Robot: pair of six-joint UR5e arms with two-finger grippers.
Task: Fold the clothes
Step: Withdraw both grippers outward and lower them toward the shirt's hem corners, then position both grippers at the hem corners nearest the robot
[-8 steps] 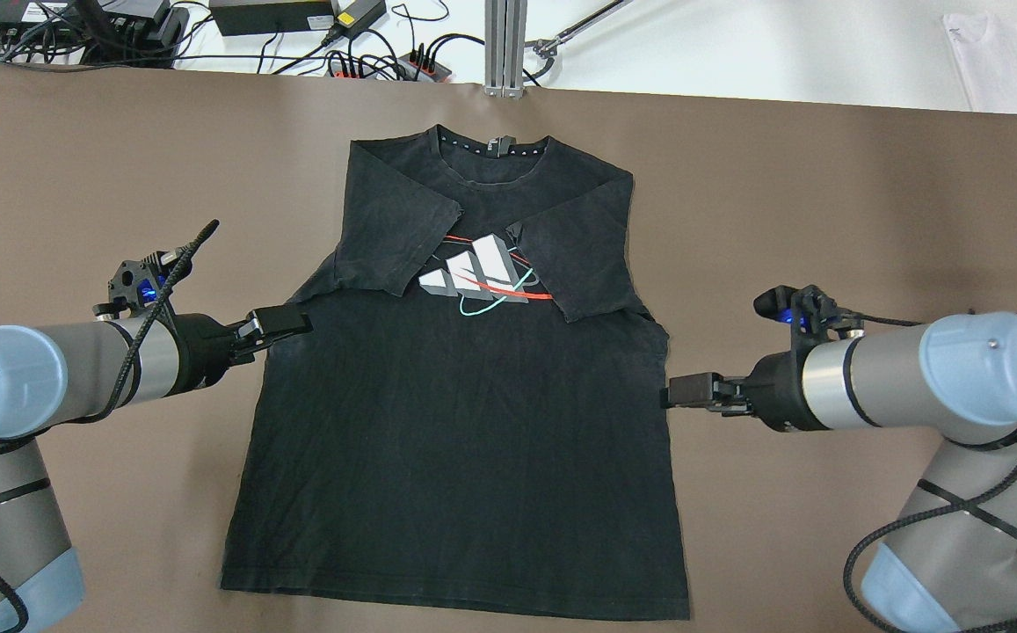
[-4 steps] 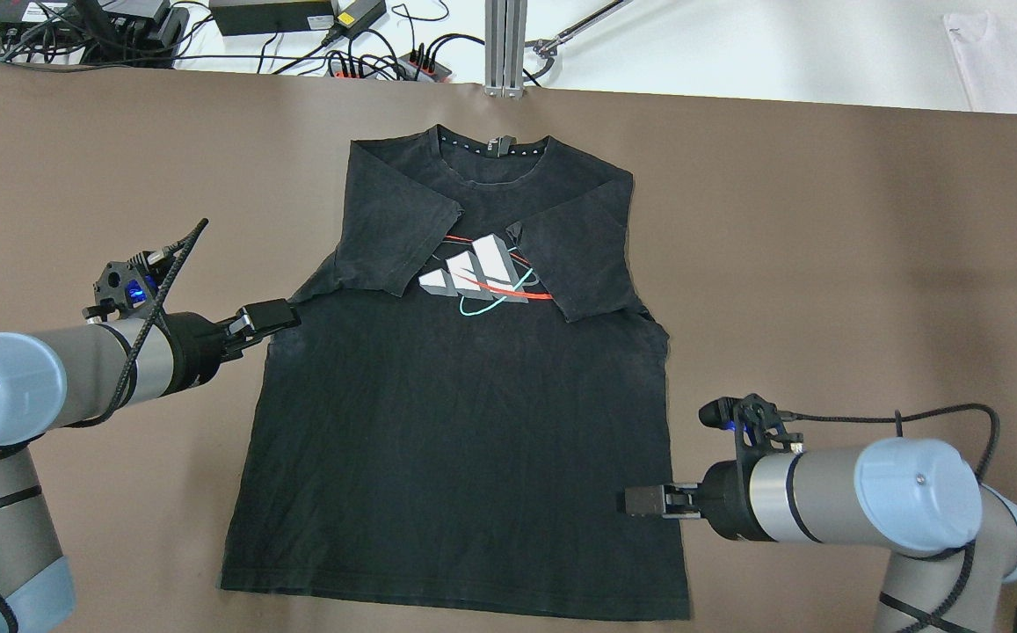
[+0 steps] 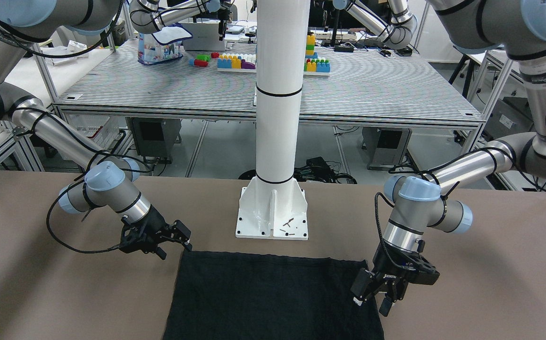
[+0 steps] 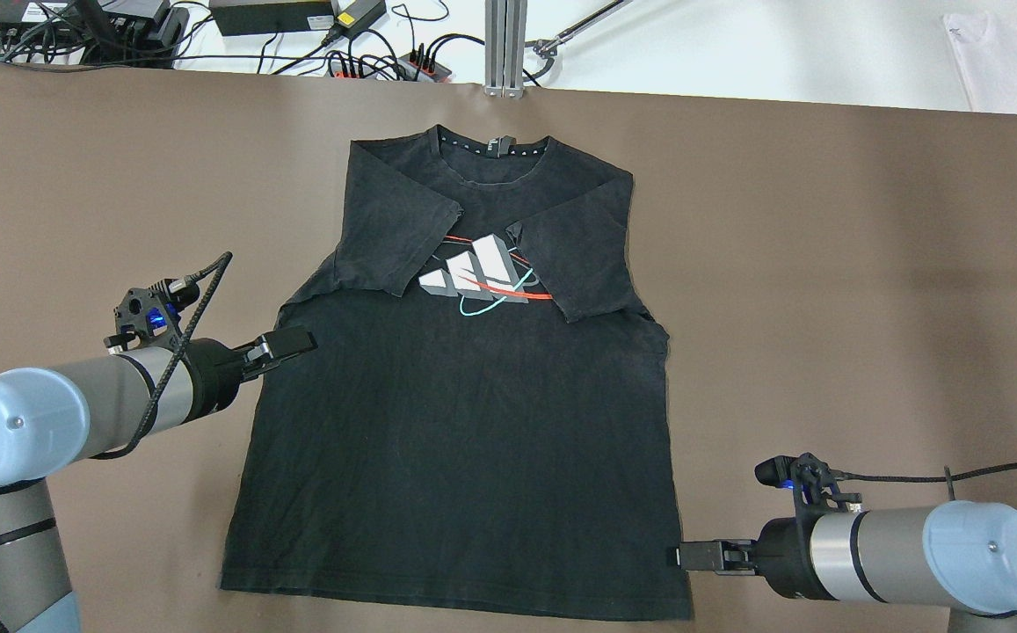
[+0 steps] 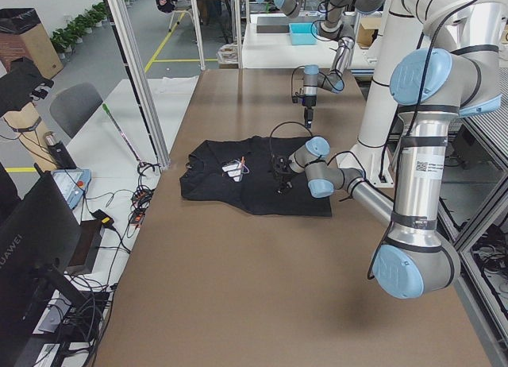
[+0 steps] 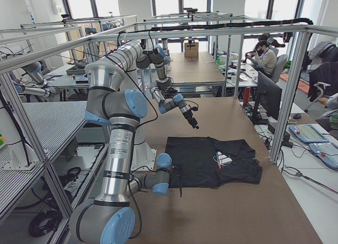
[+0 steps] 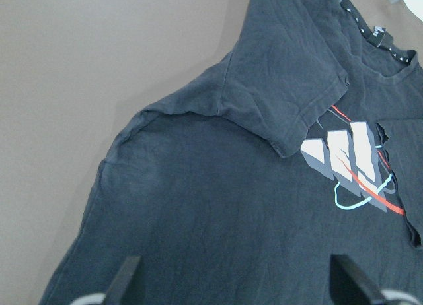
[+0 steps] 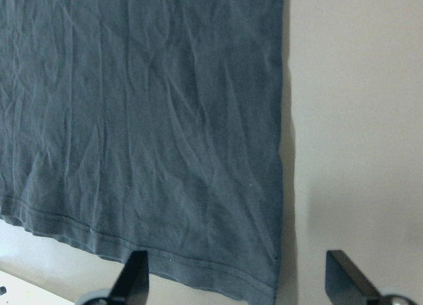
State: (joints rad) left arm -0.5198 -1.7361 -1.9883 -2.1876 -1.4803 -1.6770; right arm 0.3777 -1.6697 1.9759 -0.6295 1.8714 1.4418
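Black cotton is what you have laid out: a short-sleeved T-shirt [image 4: 464,440] with a white, red and teal chest print [image 4: 477,280]. It lies flat and face up in the middle of the brown table [image 4: 868,264], collar away from the robot and hem towards it.

By the look of it, you are early in the fold. Both sleeves [image 4: 394,224] are already turned in over the chest, their cuffs lying on either side of the print. The body is at full width and full length, so the side folds and the hem-to-collar fold are left to do.

The left gripper [image 4: 284,345] hovers well above the table, pointing steeply down, at the shirt's left edge just below the folded sleeve. Its wrist view shows both fingers [image 7: 125,282] spread wide over the cloth, with nothing between them.

The right gripper [image 4: 688,556] hovers lower, at the right hem corner. Its fingers [image 8: 135,273] are also parted: one is over the hem, the other over bare table, with the side seam between them. It holds nothing. Neither claw touches the fabric yet.
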